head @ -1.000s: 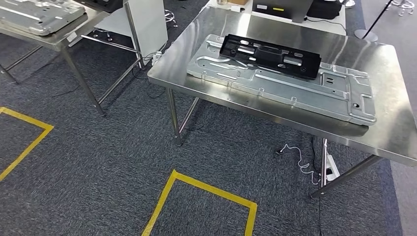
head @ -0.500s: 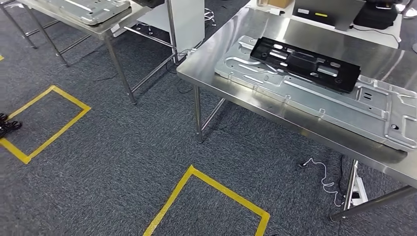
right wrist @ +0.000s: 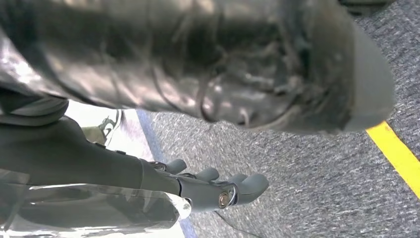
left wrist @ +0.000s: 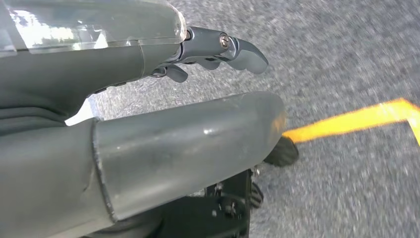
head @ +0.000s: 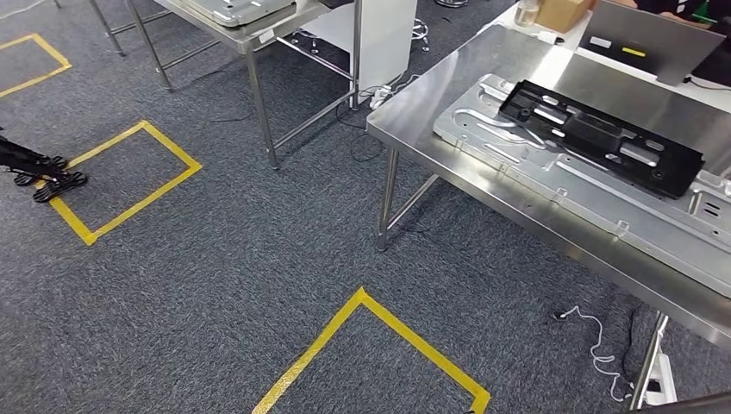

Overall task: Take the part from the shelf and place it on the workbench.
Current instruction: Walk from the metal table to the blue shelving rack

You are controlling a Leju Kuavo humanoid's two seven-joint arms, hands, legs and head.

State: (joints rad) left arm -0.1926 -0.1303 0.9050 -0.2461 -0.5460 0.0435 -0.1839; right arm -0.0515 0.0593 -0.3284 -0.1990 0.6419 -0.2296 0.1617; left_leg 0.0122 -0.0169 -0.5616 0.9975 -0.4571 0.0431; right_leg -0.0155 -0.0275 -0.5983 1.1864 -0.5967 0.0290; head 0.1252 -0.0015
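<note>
A long black plastic part [head: 603, 138] lies on a large stamped silver metal plate [head: 552, 185] on the steel workbench [head: 440, 95], at the right of the head view. My left hand [left wrist: 188, 139] hangs over the grey carpet with its fingers [left wrist: 233, 47] stretched out and nothing in it. My right hand [right wrist: 148, 173] also hangs over the carpet, its fingers [right wrist: 223, 191] apart from the thumb and holding nothing.
A second steel table [head: 259, 30] with another silver plate [head: 241, 9] stands at the back left. Yellow tape squares [head: 129, 181] [head: 379, 319] mark the carpet. Another robot's black feet [head: 39, 172] are at the left edge. A laptop [head: 651, 39] and a cardboard box [head: 560, 10] sit behind the workbench.
The camera has swung left: the workbench has slid toward the picture's right edge and more carpet and tape marks show at the left. The part and plate lie as before.
</note>
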